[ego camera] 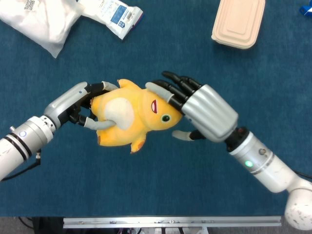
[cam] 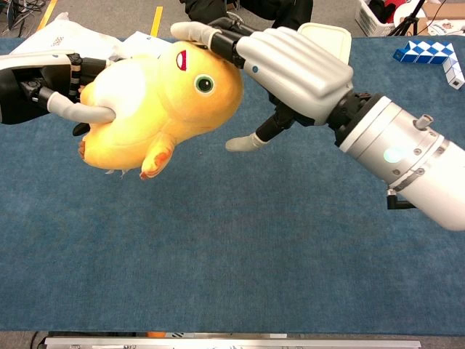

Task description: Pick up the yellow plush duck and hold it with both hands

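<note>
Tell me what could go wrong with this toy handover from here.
1. The right hand only cups the head of the yellow plush toy, fingers spread; if the left hand lets go now, the toy may drop to the table.
2. The toy is soft, so pulling while both hands are on it could stretch it or slip it out of the grip.

Left hand (ego camera: 78, 104) grips the yellow plush toy (ego camera: 131, 114) at its body end, fingers wrapped around, one across the white belly patch. Toy is tilted, head pointing toward the right hand (ego camera: 192, 109). Right hand's fingers are spread over the top of the toy's head, touching it; thumb sits below the head, not clearly in contact. White bag (ego camera: 41, 19) and blue-white pouch (ego camera: 113, 14) lie top left, beige lidded container (ego camera: 239, 22) top right, all on blue table cover (ego camera: 161, 185), well apart from the hands.
</note>
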